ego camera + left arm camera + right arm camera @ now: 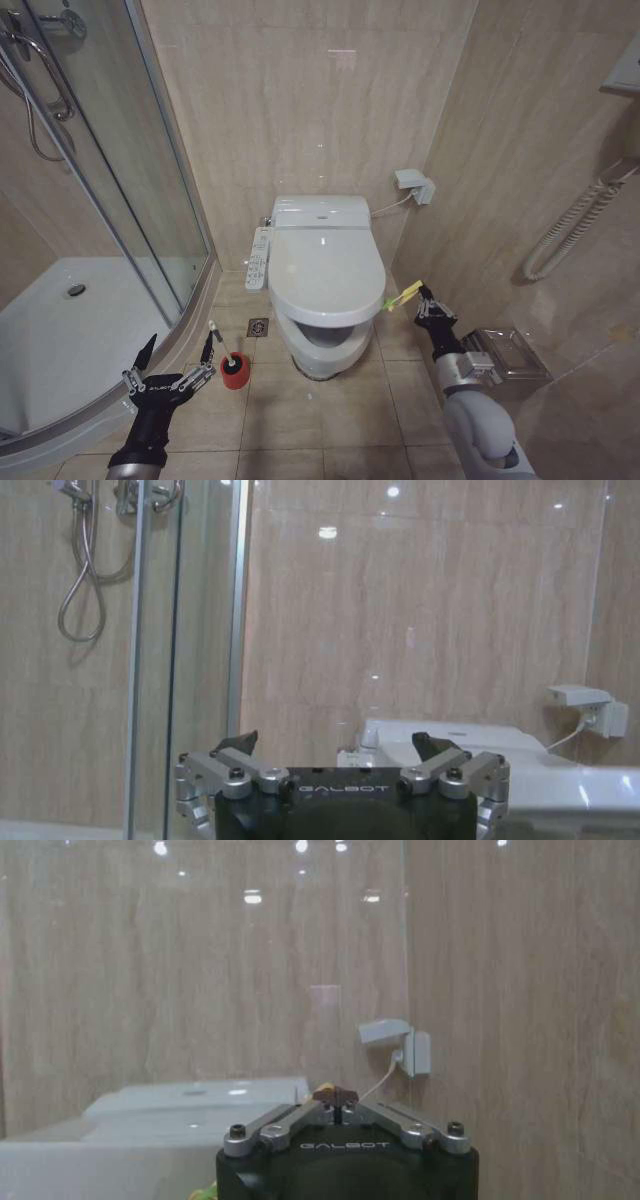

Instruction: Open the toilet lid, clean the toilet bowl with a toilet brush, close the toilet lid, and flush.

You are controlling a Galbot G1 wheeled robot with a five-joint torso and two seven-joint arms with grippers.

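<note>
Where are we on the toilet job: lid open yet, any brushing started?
Nothing looks finished. The glossy white oval toilet lid lies closed over the white ceramic toilet bowl. In hand: the right gripper is shut on the green-and-yellow strap at the lid's edge. The left gripper is open beside the white-handled toilet brush in its red cup, not holding it. Opening, brushing, closing and flushing remain.

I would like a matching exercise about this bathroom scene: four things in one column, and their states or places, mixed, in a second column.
Things:
1. toilet lid
2. toilet brush
3. left claw
4. right claw

States or places:
a. open, beside the brush
b. closed down over the bowl
c. shut on the green-and-yellow strap
d. standing in the red cup on the floor

Pairs: 1-b, 2-d, 3-a, 4-c
</note>
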